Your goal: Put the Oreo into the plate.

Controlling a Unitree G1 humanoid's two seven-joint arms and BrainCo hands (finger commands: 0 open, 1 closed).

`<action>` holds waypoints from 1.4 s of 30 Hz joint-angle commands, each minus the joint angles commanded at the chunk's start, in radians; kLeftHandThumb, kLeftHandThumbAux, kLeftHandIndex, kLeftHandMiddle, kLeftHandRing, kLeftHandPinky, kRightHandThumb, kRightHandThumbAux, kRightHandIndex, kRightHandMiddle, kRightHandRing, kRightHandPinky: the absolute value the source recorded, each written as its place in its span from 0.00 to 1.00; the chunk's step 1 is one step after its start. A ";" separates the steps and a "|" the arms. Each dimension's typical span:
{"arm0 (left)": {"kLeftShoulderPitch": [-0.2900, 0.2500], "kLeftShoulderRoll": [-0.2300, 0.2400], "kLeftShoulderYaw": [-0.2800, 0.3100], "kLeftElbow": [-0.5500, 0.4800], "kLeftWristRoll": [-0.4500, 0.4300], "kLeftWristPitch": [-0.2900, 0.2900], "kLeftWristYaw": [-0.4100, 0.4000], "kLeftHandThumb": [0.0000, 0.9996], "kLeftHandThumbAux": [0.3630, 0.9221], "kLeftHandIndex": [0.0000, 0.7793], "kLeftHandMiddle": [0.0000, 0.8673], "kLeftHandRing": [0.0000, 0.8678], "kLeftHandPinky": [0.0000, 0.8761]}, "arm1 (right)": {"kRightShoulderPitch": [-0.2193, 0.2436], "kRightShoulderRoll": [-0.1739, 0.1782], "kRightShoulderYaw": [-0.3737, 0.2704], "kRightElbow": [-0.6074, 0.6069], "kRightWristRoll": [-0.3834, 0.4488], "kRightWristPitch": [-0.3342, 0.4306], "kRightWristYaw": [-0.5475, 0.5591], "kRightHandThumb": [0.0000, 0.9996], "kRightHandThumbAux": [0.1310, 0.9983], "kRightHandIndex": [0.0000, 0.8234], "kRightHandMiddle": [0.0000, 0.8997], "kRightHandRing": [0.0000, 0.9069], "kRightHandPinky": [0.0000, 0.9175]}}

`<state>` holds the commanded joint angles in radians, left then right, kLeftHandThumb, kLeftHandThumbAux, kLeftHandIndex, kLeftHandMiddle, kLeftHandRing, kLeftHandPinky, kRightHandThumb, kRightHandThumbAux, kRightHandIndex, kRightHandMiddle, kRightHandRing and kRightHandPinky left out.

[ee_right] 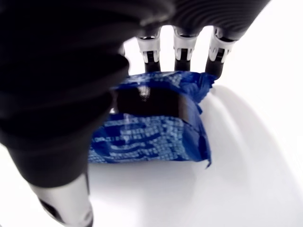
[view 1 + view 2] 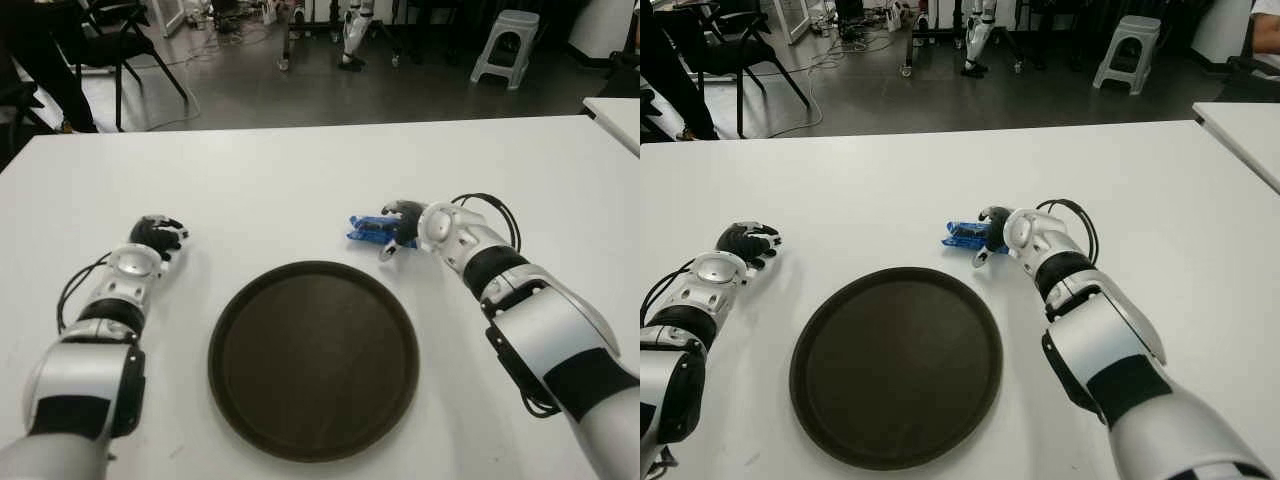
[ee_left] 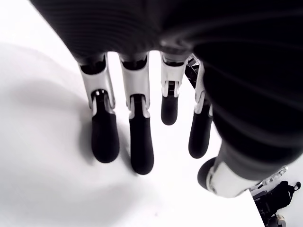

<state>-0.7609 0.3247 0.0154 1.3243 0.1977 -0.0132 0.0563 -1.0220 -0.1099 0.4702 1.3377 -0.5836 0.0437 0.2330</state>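
The Oreo is a blue packet lying flat on the white table, just beyond the far right rim of the round dark brown plate. My right hand is at the packet's right end. In the right wrist view its fingers reach over the far side of the Oreo packet, while the thumb stays clear on the near side, so nothing is clamped. My left hand shows at the left of the plate, fingers relaxed and holding nothing.
The plate holds nothing. A second white table shows at the far right edge. Beyond the table are chairs, a grey stool and cables on the floor.
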 joint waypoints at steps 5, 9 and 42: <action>0.000 -0.001 0.000 0.000 -0.001 0.003 0.004 0.67 0.66 0.51 0.17 0.21 0.20 | 0.001 0.004 -0.008 -0.001 0.007 -0.007 -0.003 0.00 0.82 0.05 0.03 0.01 0.00; -0.002 -0.001 0.000 0.001 -0.001 0.011 0.004 0.67 0.66 0.51 0.16 0.20 0.20 | 0.006 0.005 -0.020 -0.003 0.018 -0.018 -0.015 0.00 0.80 0.04 0.02 0.00 0.00; -0.001 0.002 -0.003 0.002 0.002 0.004 -0.009 0.67 0.66 0.51 0.18 0.21 0.20 | 0.000 0.025 -0.061 -0.007 0.051 -0.062 -0.052 0.00 0.67 0.02 0.03 0.00 0.00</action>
<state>-0.7624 0.3264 0.0121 1.3261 0.2001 -0.0097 0.0475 -1.0224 -0.0847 0.4087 1.3312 -0.5321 -0.0185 0.1814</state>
